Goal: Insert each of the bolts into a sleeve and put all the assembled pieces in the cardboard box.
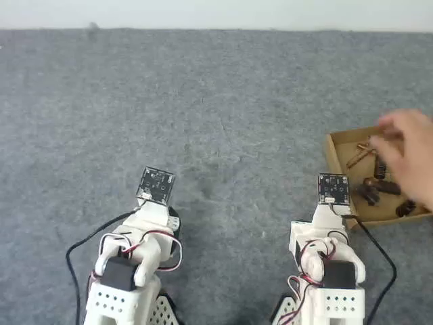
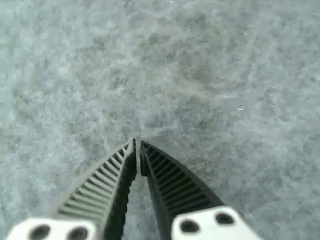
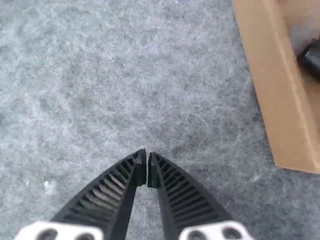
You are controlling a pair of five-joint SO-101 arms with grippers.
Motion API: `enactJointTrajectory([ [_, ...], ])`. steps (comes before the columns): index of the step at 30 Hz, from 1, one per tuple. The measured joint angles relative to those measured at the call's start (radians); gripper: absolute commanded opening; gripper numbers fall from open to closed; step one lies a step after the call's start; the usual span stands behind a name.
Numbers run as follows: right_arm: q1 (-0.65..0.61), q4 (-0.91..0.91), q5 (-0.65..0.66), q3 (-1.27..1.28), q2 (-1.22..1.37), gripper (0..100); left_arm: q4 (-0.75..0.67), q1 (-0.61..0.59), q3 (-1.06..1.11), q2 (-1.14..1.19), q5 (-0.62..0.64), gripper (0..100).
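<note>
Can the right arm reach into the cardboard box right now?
Probably not yet: the box sits close beside the right gripper, but a person's hand is over it, and the gripper is shut.

Desk (image 1: 223, 101): grey, speckled. Cardboard box (image 1: 333, 152): light brown. Bolts (image 1: 358, 156): coppery brown. Sleeves (image 1: 369, 193): dark, almost black. Left pincer (image 2: 138, 145), right pincer (image 3: 147, 156): black, ridged stripes. Left arm (image 1: 128, 271), right arm (image 1: 325, 271): white, red wires.

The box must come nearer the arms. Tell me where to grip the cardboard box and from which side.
Likely its wall nearest the right gripper: the cardboard box is open-topped with thin upright walls, so come from above, one finger inside, one outside. A person's hand is over the far side.
</note>
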Motion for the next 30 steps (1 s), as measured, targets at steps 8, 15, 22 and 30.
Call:
enactJointTrajectory([
  [8,0.000,0.000,0.000,0.000,0.000,0.7,0.000,0.011,0.000,0.000,0.000,1],
  [15,0.000,0.000,0.000,0.000,0.000,0.7,0.000,0.011,0.000,0.000,0.000,1],
  [22,0.000,0.000,0.000,0.000,0.000,0.7,0.000,0.011,0.000,-0.002,0.000,1],
  [30,0.000,0.000,0.000,0.000,0.000,0.7,0.000,0.011,0.000,-0.002,0.000,1],
])
